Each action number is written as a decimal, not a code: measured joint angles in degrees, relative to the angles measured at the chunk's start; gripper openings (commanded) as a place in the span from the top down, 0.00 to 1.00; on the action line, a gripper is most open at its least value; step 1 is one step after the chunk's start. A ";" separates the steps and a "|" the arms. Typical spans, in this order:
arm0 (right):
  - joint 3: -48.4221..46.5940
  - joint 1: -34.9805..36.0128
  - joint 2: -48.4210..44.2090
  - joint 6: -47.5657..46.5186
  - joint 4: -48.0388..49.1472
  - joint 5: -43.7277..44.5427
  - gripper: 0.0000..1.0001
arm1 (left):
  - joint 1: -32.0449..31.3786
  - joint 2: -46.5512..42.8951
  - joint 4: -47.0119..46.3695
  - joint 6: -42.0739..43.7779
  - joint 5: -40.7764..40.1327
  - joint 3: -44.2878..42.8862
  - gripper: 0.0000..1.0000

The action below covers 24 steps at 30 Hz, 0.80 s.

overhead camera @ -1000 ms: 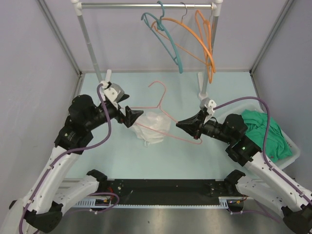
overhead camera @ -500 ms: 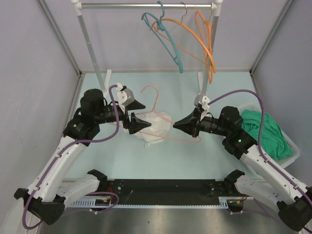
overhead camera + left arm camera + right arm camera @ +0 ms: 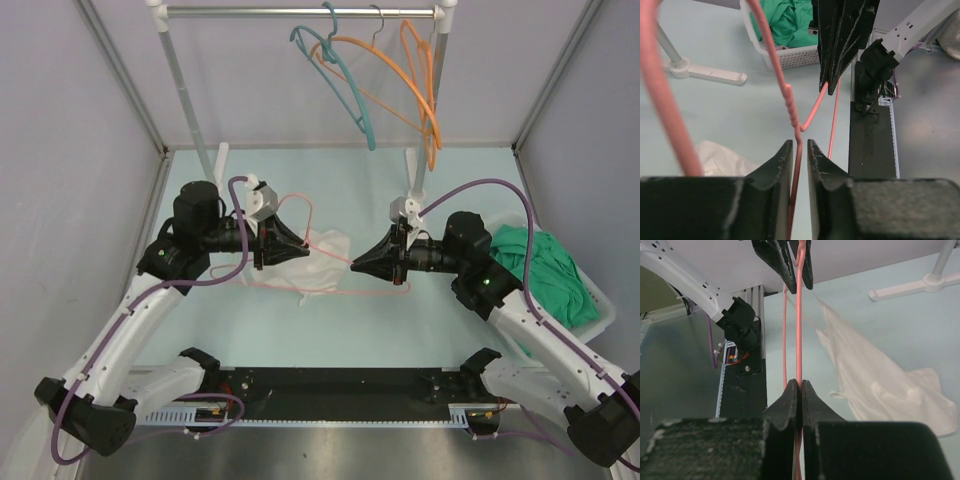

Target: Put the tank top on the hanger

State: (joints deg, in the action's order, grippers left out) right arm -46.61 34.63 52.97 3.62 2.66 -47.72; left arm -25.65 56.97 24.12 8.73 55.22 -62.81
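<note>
The pale pink hanger [image 3: 345,293] hangs in the air between my two grippers, its hook [image 3: 300,203] toward the left arm. My right gripper [image 3: 355,263] [image 3: 800,385] is shut on one thin pink arm of the hanger [image 3: 799,315]. My left gripper [image 3: 300,250] [image 3: 800,145] straddles the hanger's neck [image 3: 790,100]. Its jaws are almost closed, with a sliver of gap still beside the rod. The white tank top [image 3: 325,250] [image 3: 880,385] [image 3: 720,160] hangs by a strap from the hanger's left end, touched by neither gripper.
A clothes rail [image 3: 300,12] at the back carries a teal hanger [image 3: 340,85] and orange hangers [image 3: 420,90]. Its feet [image 3: 705,74] stand on the table. A white basket [image 3: 598,295] with a green garment [image 3: 540,270] sits at the right.
The left gripper moved right onto the hanger's neck and its jaws narrowed from wide open to nearly closed. The right gripper shifted slightly left, keeping the hanger in the air.
</note>
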 measured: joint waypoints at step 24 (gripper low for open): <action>-2.64 -9.81 0.85 -1.03 -1.84 5.16 0.14 | 2.34 0.15 -0.28 0.31 3.41 1.77 1.00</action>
State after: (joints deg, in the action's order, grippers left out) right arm -49.25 24.82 53.82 2.59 0.82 -42.57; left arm -23.31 57.12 23.83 9.04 58.63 -61.04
